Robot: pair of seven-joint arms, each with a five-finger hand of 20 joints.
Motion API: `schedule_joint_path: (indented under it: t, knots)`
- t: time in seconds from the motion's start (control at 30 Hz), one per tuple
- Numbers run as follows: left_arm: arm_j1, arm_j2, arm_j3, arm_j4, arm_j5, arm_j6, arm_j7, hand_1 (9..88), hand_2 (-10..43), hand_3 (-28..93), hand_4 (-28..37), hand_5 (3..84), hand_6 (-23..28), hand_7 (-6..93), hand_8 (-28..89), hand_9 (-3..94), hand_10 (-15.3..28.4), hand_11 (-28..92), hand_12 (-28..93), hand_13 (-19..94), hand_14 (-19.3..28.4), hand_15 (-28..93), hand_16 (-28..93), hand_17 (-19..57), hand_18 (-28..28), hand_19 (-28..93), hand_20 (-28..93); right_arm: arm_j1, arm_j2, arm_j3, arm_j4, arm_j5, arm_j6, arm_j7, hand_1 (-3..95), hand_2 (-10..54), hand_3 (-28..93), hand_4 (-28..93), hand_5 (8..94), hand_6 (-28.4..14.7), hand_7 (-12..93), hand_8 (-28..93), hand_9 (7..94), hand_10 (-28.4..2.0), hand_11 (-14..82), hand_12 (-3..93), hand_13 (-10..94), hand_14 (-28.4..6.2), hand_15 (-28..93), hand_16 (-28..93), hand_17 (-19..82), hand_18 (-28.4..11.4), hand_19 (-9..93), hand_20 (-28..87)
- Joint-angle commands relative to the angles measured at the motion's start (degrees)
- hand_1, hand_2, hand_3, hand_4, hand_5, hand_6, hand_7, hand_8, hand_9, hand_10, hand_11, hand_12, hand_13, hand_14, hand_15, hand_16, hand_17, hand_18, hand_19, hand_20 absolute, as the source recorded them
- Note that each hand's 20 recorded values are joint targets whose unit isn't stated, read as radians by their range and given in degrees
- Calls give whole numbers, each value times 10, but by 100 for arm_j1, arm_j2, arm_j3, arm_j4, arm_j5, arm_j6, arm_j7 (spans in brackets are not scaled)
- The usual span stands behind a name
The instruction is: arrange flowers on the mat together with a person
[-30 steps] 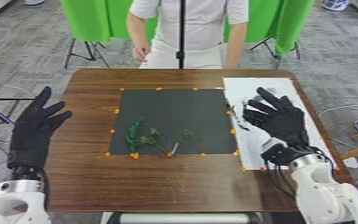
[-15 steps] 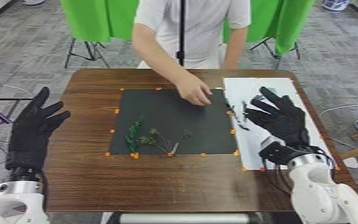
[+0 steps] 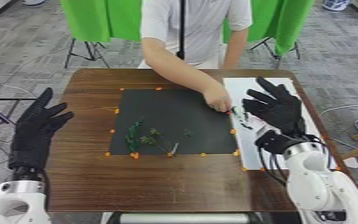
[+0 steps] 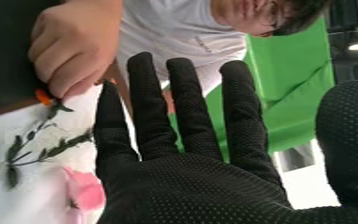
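Observation:
My right hand is over the white sheet at the right, fingers straight and spread, holding nothing; in the right wrist view the same hand has its fingers extended. My left hand stands open beyond the table's left edge. The dark mat bears green sprigs and small-leaved stems along its near part. A person's hand is at the mat's right edge, and in the right wrist view its fingers touch the end of a leafy stem. Near that stem lies a pink flower.
The white sheet lies along the right of the brown table, beside the mat. Orange markers line the mat's border. The person's forearm reaches across the far table edge.
The person's hand has come in over the mat and moved right, to the white sheet's edge. My right hand has shifted slightly away from the robot. My left hand stays put.

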Motion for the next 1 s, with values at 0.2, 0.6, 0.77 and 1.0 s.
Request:
schedule_joint_path:
  t: [0.2, 0.6, 0.77, 1.0]
  knots:
    - [-37, 137, 47, 21, -120, 118, 16, 185, 56, 771, -283, 317, 31, 72, -77, 335, 170, 213, 100, 240, 248, 511, -85, -72, 221, 476, 185, 25, 125, -58, -43, -63, 111, 32, 134, 78, 799, -281, 415, 29, 162, -128, 439, -162, 132, 144, 305, -196, 385, 128, 22, -209, 404, 196]
    - [-31, 239, 104, 20, -196, 193, 77, 186, 56, 771, -283, 317, 31, 72, -77, 333, 169, 211, 100, 235, 245, 497, -83, -74, 222, 465, 173, -418, -58, 395, -56, -89, -362, -40, 134, 76, 803, -281, 416, 29, 163, -128, 440, -161, 132, 145, 306, -196, 383, 129, 22, -209, 403, 196]
    - [-21, 244, 103, 19, -206, 210, 93, 188, 56, 770, -283, 317, 31, 73, -77, 334, 170, 212, 100, 235, 246, 501, -82, -75, 221, 465, 172, -604, -180, 630, -41, -140, -636, -56, 136, 74, 803, -279, 416, 28, 163, -128, 441, -161, 133, 145, 310, -196, 389, 132, 21, -209, 406, 197]
    - [-38, 232, 91, 16, -190, 196, 57, 187, 55, 771, -283, 318, 32, 72, -77, 334, 170, 213, 101, 238, 246, 504, -82, -75, 219, 464, 171, -752, -295, 825, -75, -296, -753, -71, 138, 73, 803, -278, 417, 28, 164, -128, 445, -161, 138, 146, 318, -197, 405, 133, 21, -210, 413, 201]
